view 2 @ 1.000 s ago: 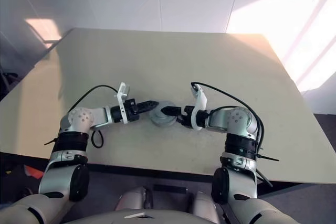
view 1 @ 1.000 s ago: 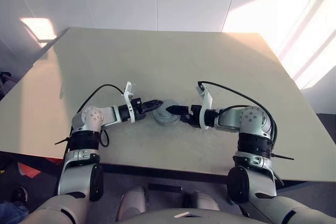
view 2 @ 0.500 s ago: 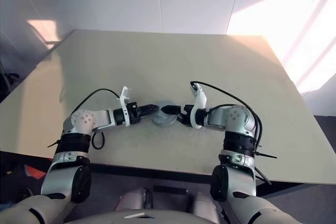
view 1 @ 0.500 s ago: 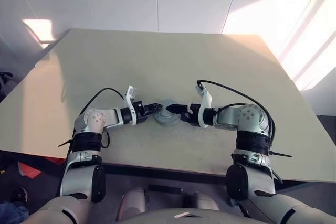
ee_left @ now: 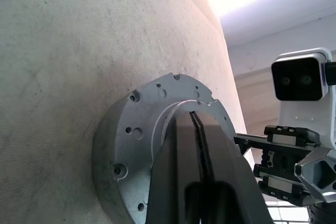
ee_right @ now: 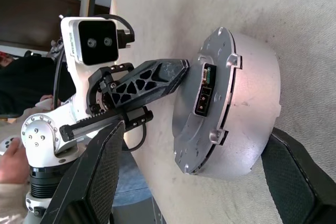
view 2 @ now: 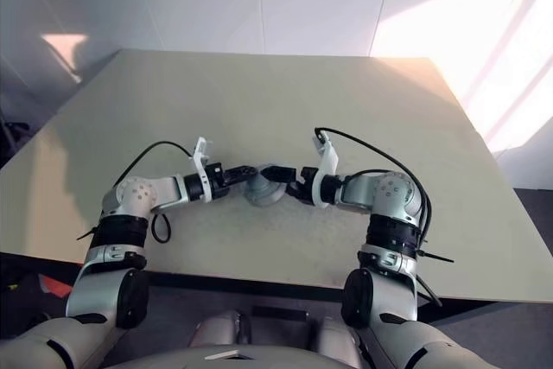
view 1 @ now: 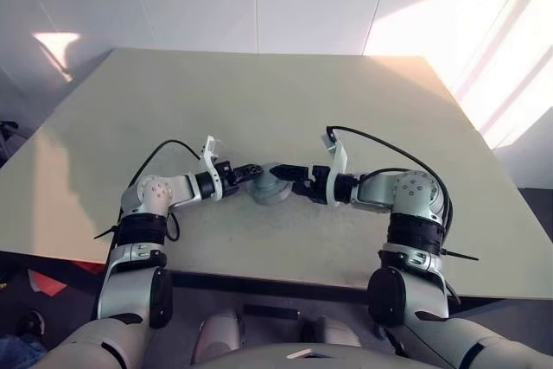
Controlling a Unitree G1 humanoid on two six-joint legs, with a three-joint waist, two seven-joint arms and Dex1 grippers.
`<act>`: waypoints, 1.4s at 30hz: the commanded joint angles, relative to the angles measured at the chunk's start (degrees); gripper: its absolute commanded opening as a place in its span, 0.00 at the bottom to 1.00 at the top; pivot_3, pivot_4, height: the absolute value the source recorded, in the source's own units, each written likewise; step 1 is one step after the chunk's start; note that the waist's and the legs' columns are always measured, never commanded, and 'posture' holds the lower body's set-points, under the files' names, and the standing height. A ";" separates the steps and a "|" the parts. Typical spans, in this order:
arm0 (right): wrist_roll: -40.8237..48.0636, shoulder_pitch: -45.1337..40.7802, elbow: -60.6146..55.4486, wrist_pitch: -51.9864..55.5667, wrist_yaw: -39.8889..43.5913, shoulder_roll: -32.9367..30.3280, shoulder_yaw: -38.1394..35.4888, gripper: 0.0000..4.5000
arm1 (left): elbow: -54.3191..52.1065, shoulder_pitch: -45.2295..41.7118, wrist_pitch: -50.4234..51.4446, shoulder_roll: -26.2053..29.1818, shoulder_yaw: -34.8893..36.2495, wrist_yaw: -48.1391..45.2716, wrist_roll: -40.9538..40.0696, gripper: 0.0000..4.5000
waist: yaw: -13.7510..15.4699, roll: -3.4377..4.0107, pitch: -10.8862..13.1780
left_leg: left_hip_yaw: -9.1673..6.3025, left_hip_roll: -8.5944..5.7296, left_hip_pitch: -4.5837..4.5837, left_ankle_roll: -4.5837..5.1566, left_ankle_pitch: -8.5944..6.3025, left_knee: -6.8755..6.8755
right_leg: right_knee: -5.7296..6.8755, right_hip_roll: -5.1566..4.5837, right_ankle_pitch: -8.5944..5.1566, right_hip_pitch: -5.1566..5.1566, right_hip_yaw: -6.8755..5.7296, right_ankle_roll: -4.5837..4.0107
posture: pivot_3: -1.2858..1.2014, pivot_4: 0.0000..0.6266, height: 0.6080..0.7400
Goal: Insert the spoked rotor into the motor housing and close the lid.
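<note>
Grey metal lid (ee_right: 210, 98) already sits on the motor housing (ee_left: 113, 153), mid-table between both arms. Left gripper (ee_left: 195, 129), fingers clenched empty, presses its tip on the lid top. Right gripper (view 1: 298, 187) stands spread wide around the housing (steadying it, probably). Barely any change over the last second; closing looks nearly done.

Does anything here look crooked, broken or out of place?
Only the housing's tilt stands out. The lid looks evenly seated on the motor housing, which sits tipped on the table. The shut left gripper rests its tips on the lid, and the open right gripper straddles the housing.
</note>
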 commanded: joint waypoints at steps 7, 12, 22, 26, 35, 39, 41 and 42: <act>-1.78 -2.78 1.34 -1.64 1.16 1.21 5.59 0.78 | 1.11 0.65 -0.53 0.21 -0.39 1.84 1.79 0.00 | -0.16 0.00 0.00 | 0.00 0.12 0.13 -0.15 0.09 -0.13 | 0.01 0.16 -0.05 0.01 0.03 -0.08 | 0.52 0.00 1.00; -2.10 -3.37 1.28 -2.24 2.53 1.05 5.39 0.43 | 1.40 0.53 -1.01 0.04 -0.45 1.92 2.04 0.00 | -0.16 0.04 -0.02 | 0.00 0.21 0.16 -0.17 0.10 -0.16 | 0.01 0.29 -0.09 0.00 0.09 -0.15 | 0.52 0.00 1.00; -2.70 -3.94 1.72 -2.61 2.75 1.39 4.55 0.26 | 2.43 0.07 -2.15 -0.22 -0.87 1.41 2.85 0.00 | 0.03 0.01 -0.01 | -0.03 0.22 0.12 -0.17 0.09 -0.22 | -0.04 0.33 -0.12 -0.01 0.09 -0.20 | 0.52 0.00 1.00; -2.89 -5.65 4.39 -4.00 1.30 1.95 0.65 0.26 | 1.76 0.68 -2.92 -0.35 -0.43 1.10 2.62 0.00 | -0.01 0.01 -0.01 | -0.03 0.22 0.14 -0.18 0.10 -0.21 | -0.04 0.33 -0.12 0.02 0.09 -0.21 | 0.52 0.00 1.00; -0.77 -14.09 15.03 -12.27 -6.11 1.77 -15.18 0.26 | 0.16 1.62 -10.00 -2.80 7.99 1.50 -1.84 0.00 | 0.22 -0.04 0.03 | -0.03 0.19 -0.69 -0.17 0.11 -0.15 | 0.09 0.32 0.15 -0.80 0.08 -0.67 | 0.52 0.00 1.00; 0.46 -16.73 18.00 -15.21 -8.98 1.62 -18.77 0.26 | 0.73 1.56 -12.42 -4.21 10.45 3.34 -2.62 0.00 | 0.37 -0.05 0.04 | -0.07 0.19 -1.44 -0.07 0.06 0.03 | 0.18 0.33 0.32 -1.41 0.03 -0.45 | 0.52 0.00 1.00; 1.01 -18.13 19.71 -16.51 -10.52 1.51 -20.19 0.26 | 1.04 1.23 -13.20 -4.70 11.63 3.97 -3.37 0.00 | 0.31 -0.05 0.04 | -0.07 0.20 -1.48 0.02 0.01 0.05 | 0.18 0.32 0.33 -1.44 0.01 -0.45 | 0.52 0.00 1.00; 1.77 -19.14 20.76 -17.57 -11.52 1.51 -21.48 0.26 | 1.09 1.08 -13.57 -5.05 12.38 4.34 -4.00 0.00 | 0.24 -0.05 0.04 | -0.07 0.20 -1.48 0.04 -0.01 0.06 | 0.17 0.32 0.33 -1.45 0.01 -0.45 | 0.52 0.00 1.00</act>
